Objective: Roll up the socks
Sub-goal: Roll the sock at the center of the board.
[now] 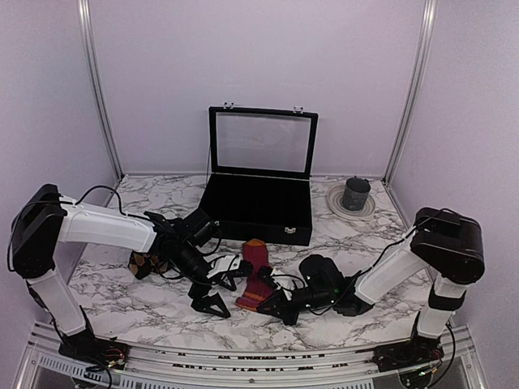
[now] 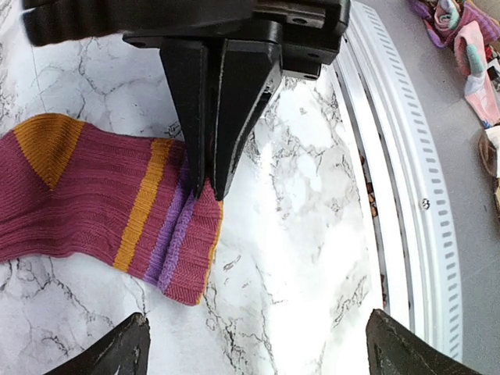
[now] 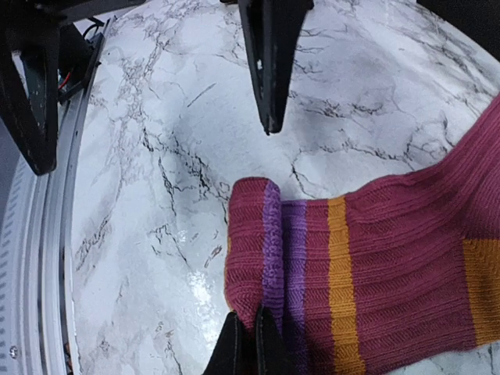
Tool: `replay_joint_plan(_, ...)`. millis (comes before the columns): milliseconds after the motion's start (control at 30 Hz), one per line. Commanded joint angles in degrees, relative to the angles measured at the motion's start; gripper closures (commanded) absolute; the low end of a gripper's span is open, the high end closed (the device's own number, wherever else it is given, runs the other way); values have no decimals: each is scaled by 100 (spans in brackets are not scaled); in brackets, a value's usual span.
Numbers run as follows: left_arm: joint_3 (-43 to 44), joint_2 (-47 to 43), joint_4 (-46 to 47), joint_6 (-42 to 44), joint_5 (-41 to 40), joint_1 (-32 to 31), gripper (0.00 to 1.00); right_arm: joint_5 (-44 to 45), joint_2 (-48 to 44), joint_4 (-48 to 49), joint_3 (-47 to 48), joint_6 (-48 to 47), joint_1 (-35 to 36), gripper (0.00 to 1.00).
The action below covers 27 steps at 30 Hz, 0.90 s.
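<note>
Magenta sock (image 3: pixel 375 266) | folded edge pinched by right tool (image 3: pixel 248 348) | left tool (image 2: pixel 258 355) spread wide over marble tabletop (image 2: pixel 297 258)

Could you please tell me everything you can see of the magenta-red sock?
The magenta-red sock is a soft-looking ribbed knit with an orange stripe, a purple band near one end and an orange patch further along. It lies flat on the marble table, in front of the black case. The end by the purple band is bunched into a small fold, and the right pincer is shut on it. The left pincer stands open close by, apparently not touching it.
</note>
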Motion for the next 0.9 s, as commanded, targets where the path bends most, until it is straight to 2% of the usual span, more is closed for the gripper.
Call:
replay_joint_plan(0, -194, -193, 871, 243, -371, -143, 5, -1054, 342, -773, 151, 1175, -406, 100)
replay_joint_plan(167, -360, -171, 1339, 374, -601, -277, 13, -1819, 743, -517, 177, 1962, -788, 100)
replay_joint_plan(367, -606, -173, 1861, 803, -1096, -583, 22, -2325, 1008, -443, 177, 2625, -1148, 100)
replay_joint_plan(600, -630, 49, 2431, 938, -1561, -735, 38, -2386, 1084, -1169, 459, 2541, -1225, 100)
replay_joint_plan(800, -607, 239, 2335, 933, -1657, -790, 55, -2352, 1092, -1365, 560, 2579, -1220, 100)
replay_joint_plan(867, -682, 235, 2312, 1126, -1642, -790, 56, -2344, 1105, -1378, 560, 2602, -1220, 100)
